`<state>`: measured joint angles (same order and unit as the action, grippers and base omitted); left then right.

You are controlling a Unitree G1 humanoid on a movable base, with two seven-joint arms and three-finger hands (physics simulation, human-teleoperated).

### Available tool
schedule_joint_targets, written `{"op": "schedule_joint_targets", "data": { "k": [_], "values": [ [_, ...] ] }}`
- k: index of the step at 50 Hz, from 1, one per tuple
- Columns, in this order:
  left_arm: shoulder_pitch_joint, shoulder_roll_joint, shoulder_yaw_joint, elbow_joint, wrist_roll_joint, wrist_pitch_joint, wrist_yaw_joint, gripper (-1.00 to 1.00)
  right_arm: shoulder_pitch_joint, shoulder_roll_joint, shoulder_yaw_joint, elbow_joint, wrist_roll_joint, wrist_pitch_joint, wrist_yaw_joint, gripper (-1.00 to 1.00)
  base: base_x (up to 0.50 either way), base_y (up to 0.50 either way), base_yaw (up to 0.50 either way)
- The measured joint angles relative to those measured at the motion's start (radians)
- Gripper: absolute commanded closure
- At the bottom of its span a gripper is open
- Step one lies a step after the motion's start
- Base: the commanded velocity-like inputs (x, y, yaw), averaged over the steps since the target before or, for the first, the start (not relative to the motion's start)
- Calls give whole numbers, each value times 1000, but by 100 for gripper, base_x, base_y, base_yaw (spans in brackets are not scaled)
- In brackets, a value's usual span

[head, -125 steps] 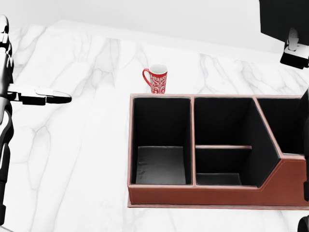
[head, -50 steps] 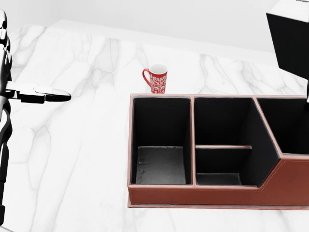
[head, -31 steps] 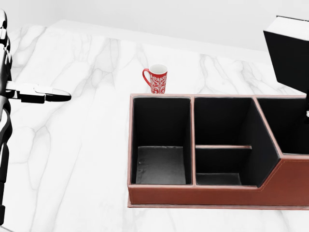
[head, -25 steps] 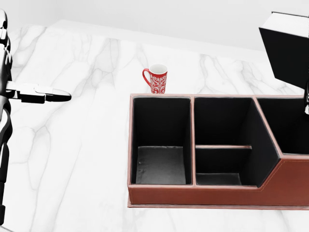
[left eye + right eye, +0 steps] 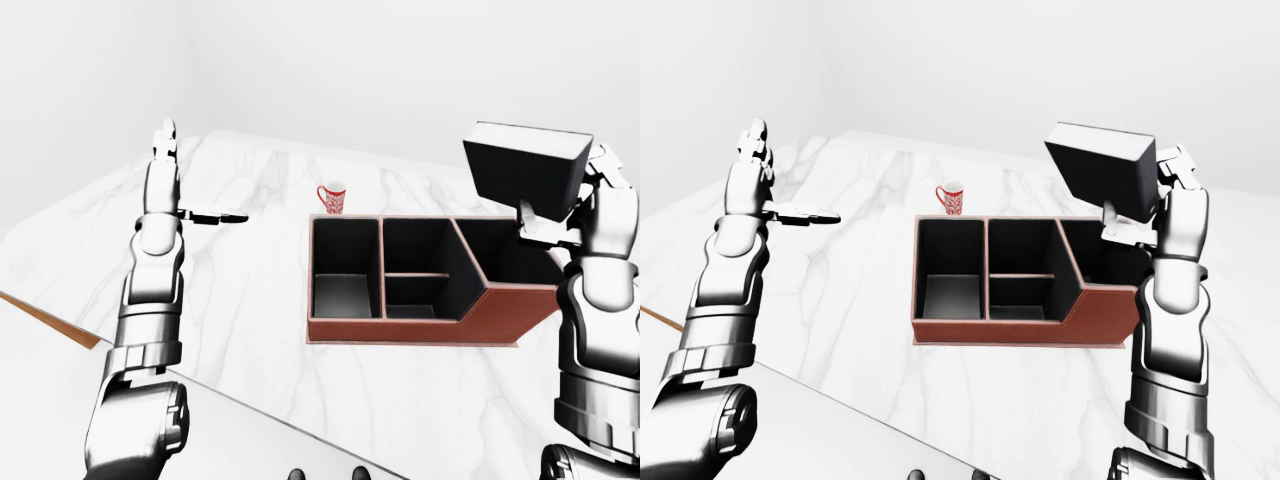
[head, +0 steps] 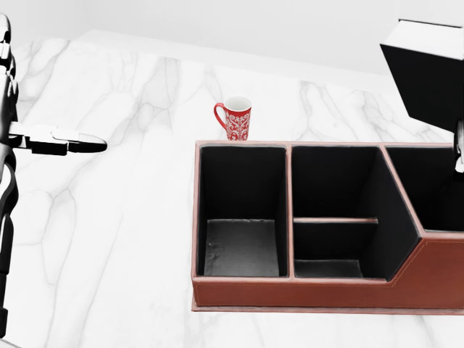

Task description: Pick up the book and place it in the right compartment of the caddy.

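Observation:
A black book (image 5: 525, 170) with a white page edge is held tilted in the air by my right hand (image 5: 1162, 200), which is shut on its right side. The book hangs above the right compartment (image 5: 503, 250) of the brown leather caddy (image 6: 290, 293), which has black-lined compartments. In the head view the book (image 6: 428, 80) shows at the top right edge, apart from the caddy rim. My left hand (image 5: 205, 216) is open and empty, raised over the marble table far left of the caddy.
A red and white patterned mug (image 6: 235, 117) stands just beyond the caddy's left compartment. The white marble table (image 6: 123, 217) spreads to the left of the caddy. A wooden table edge (image 5: 50, 320) shows at the left-eye view's left.
The book has shifted a little to the left in the head view and tilted slightly, still held above the caddy's right end. The left arm has not moved.

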<state>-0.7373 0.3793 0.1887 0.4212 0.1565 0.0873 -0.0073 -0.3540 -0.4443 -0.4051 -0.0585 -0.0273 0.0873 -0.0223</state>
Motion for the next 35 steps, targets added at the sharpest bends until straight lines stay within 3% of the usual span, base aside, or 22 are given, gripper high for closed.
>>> {"op": "schedule_joint_targets", "data": {
  "k": [35],
  "values": [
    [18,-1,3,-4,-5,0,0,-100,161,76,-78,-174,7,0,65,100,0,0,0]
  ]
}}
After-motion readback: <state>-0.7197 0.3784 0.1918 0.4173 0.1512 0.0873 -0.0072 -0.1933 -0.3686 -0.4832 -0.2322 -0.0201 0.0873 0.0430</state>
